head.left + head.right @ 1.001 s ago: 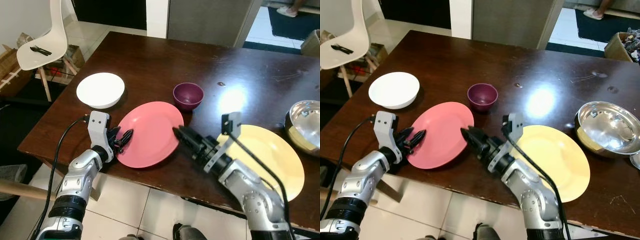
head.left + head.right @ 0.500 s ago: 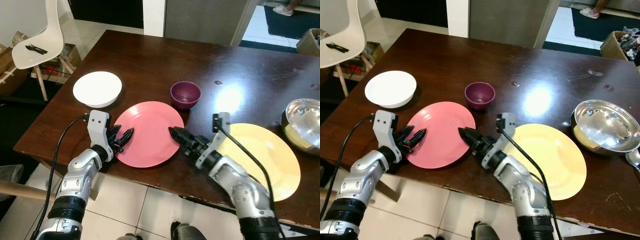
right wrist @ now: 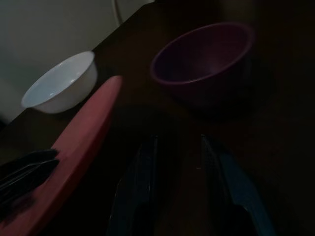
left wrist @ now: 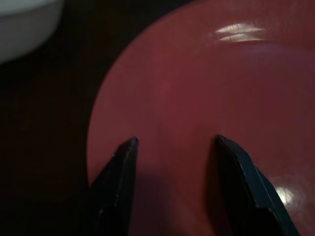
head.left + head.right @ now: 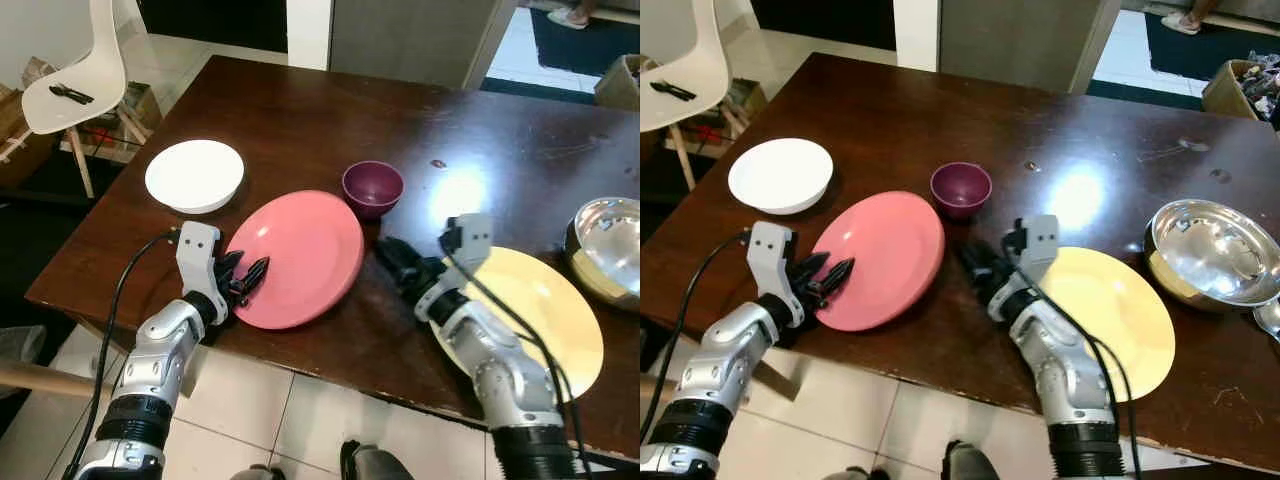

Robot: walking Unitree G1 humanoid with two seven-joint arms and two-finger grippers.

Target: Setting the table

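A pink plate [image 5: 300, 255] lies near the front edge of the dark wooden table [image 5: 300, 110], tilted with its right side raised. My left gripper [image 5: 245, 280] is at the plate's left rim, open, with both fingers [image 4: 118, 187] spread over the plate's surface. My right gripper [image 5: 392, 256] hovers low over the bare table between the pink plate and a yellow plate [image 5: 545, 310]. Its fingers [image 3: 147, 187] stand a little apart with nothing between them. A purple bowl [image 5: 373, 187] sits just beyond the pink plate, and a white bowl [image 5: 195, 175] lies at the left.
A steel bowl [image 5: 612, 235] stands at the table's right edge. A white chair [image 5: 70, 90] with a dark utensil on its seat stands off the table's left side. The far half of the table is bare wood.
My right gripper has pulled back from the pink plate's right rim towards the yellow plate. The pink plate now sits tilted and slightly farther in. The left gripper has stayed put.
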